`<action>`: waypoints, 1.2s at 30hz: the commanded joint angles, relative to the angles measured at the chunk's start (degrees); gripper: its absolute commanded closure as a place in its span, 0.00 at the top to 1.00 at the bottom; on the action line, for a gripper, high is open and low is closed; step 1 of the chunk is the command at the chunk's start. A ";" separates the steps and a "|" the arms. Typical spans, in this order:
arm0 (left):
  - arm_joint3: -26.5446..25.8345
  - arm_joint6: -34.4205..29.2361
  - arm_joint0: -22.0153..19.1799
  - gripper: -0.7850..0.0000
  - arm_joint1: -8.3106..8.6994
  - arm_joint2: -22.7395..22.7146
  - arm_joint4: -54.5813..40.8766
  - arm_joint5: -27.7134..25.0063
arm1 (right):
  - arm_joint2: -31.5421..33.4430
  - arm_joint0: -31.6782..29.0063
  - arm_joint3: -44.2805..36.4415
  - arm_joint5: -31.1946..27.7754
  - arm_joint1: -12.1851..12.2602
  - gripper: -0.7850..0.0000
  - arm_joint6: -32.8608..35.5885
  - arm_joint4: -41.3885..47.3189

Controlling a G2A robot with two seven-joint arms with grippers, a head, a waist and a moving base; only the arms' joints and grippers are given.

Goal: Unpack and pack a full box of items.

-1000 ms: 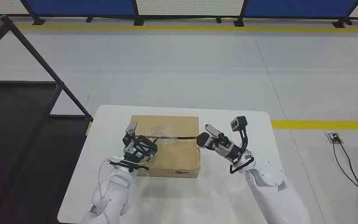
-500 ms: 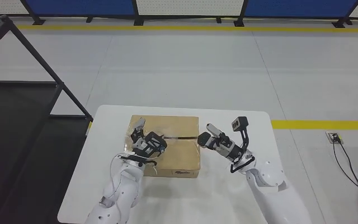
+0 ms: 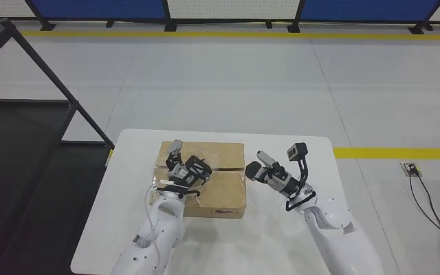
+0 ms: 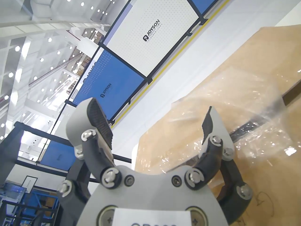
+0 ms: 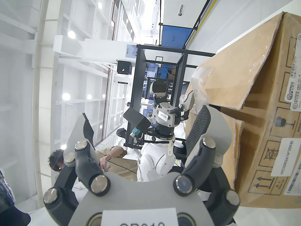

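A brown cardboard box (image 3: pixel 218 189) lies in the middle of the white table (image 3: pixel 289 148), its flaps down and wrinkled clear tape (image 4: pixel 237 109) along the top seam. My left gripper (image 3: pixel 177 155) hovers open at the box's left end, one finger over the taped top (image 4: pixel 152 111) and the other past the edge. My right gripper (image 3: pixel 255 165) stands open just off the box's right end, holding nothing (image 5: pixel 144 114). From that side the box (image 5: pixel 270 90) shows a top flap slightly lifted at its edge, with the left arm (image 5: pixel 164 118) at the far end.
A black metal frame (image 3: pixel 62 117) stands left of the table. Bare tabletop lies right of the box and in front of it. Beyond the far edge is open floor with a yellow line (image 3: pixel 385 152).
My left gripper has shifted from the box's near-left corner up and rightward over its top. The right gripper has backed off slightly to the right.
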 commanded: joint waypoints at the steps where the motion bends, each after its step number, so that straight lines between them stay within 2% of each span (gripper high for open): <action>1: 0.17 0.85 -0.11 1.00 -0.19 0.10 -0.84 0.66 | 0.02 0.17 0.30 0.01 -0.01 1.00 0.09 0.13; 15: 0.26 4.14 -0.98 1.00 -1.38 3.46 0.51 0.99 | 1.30 -0.79 0.16 -1.54 0.20 1.00 -0.05 0.88; 26: -1.22 6.43 0.41 1.00 -2.03 6.22 3.42 0.35 | 8.29 -8.09 -3.96 -6.42 1.38 1.00 -0.47 4.24; 36: -10.02 10.06 6.62 1.00 -1.38 5.22 5.38 -2.50 | 9.73 -9.63 -4.40 -6.00 1.77 1.00 0.78 5.69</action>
